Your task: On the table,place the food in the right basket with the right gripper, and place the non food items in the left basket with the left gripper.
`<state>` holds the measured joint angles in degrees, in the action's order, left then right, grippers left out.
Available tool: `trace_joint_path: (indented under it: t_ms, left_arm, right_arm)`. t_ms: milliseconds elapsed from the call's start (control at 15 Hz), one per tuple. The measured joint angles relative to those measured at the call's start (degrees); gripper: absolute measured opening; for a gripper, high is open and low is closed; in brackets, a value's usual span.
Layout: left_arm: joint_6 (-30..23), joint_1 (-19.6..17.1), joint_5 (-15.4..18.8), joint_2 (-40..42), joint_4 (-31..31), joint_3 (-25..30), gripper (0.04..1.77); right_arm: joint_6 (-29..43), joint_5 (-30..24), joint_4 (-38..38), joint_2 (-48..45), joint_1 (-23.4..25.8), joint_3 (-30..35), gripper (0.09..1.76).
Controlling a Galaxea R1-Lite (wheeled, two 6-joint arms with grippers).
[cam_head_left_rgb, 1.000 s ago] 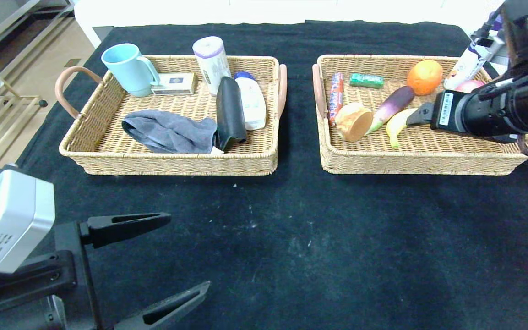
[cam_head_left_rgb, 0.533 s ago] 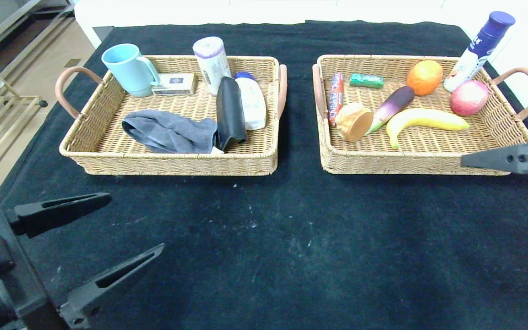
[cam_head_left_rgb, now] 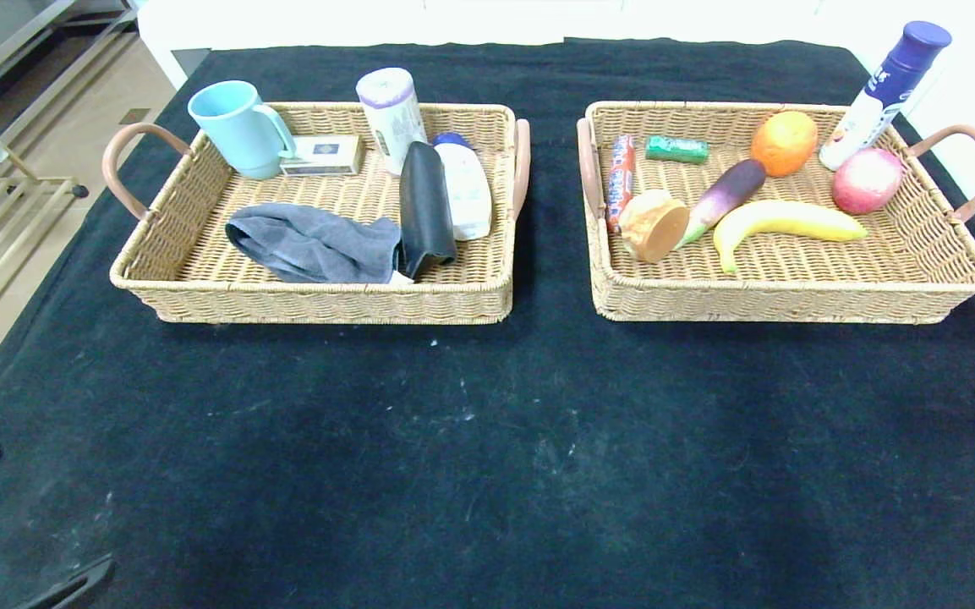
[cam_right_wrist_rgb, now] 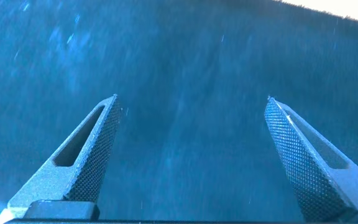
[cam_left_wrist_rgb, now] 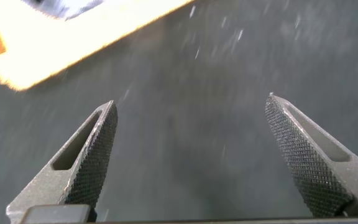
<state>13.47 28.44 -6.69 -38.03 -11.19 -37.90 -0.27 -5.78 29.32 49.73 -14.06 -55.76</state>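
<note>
Nearest, at the table's front left corner: only the two dark fingertips of the left gripper (cam_head_left_rgb: 22,524) poking into the head view, spread wide with nothing between them; same in the left wrist view, left gripper (cam_left_wrist_rgb: 191,155) splayed over bare dark cloth. Right gripper (cam_right_wrist_rgb: 191,155) out of the head view, seen only from its own wrist camera: parted wide, empty, over the black tablecloth (cam_head_left_rgb: 487,440).

Farther back, side by side and apart: left basket (cam_head_left_rgb: 318,300) and right basket (cam_head_left_rgb: 791,300), both wicker with pinkish handles.

Inside the left basket, front to back: grey cloth (cam_head_left_rgb: 309,244) crumpled near the front wall, black wallet (cam_head_left_rgb: 425,207) touching its edge, white bottle (cam_head_left_rgb: 463,186) lying just beside the wallet, small card box (cam_head_left_rgb: 322,155), light blue mug (cam_head_left_rgb: 238,127) at the back left corner, white cylinder canister (cam_head_left_rgb: 390,106) upright at the back.

Inside the right basket: bread roll (cam_head_left_rgb: 653,225), banana (cam_head_left_rgb: 779,222), eggplant (cam_head_left_rgb: 724,196) between them, red sausage stick (cam_head_left_rgb: 620,173) along the left wall, pink apple (cam_head_left_rgb: 866,179), green packet (cam_head_left_rgb: 676,149), orange (cam_head_left_rgb: 783,142) at the back.

Leaning at the right basket's far right corner: blue-capped spray can (cam_head_left_rgb: 880,89); whether inside or just outside the rim, cannot tell.
</note>
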Motion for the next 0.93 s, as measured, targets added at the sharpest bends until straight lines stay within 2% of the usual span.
trace_joint_path:
  t_ms: [133, 333, 467, 667, 800, 933]
  left_arm:
    - [0.20, -3.00, -0.33, 4.28, -6.30, -2.58, 1.72]
    - [0.48, -7.56, -0.20, 10.14, -14.69, -8.35, 1.72]
    - [0.55, -10.25, -0.06, 13.13, -21.00, -13.56, 1.72]
    - [1.08, -13.92, 0.37, 15.96, -27.20, -21.27, 1.72]
    - [2.67, -17.34, 2.56, 17.73, -30.98, -24.61, 1.72]
    - [2.62, -20.04, 5.49, 20.02, -36.33, -25.64, 1.72]
  right_arm:
    - [-0.28, -0.23, 5.40, -6.18, 0.06, 1.57, 1.70]
    - [-0.78, -0.44, 15.36, -15.03, 1.60, 0.24, 1.70]
    - [-1.35, -0.33, 23.80, -19.75, 3.95, -4.29, 1.70]
    - [-1.94, -0.34, 34.27, -24.81, 8.25, -12.02, 1.70]
    - [-2.82, -0.39, 36.80, -28.09, 10.97, -13.03, 1.70]
    - [-3.06, -0.52, 37.55, -31.43, 12.80, -10.78, 1.70]
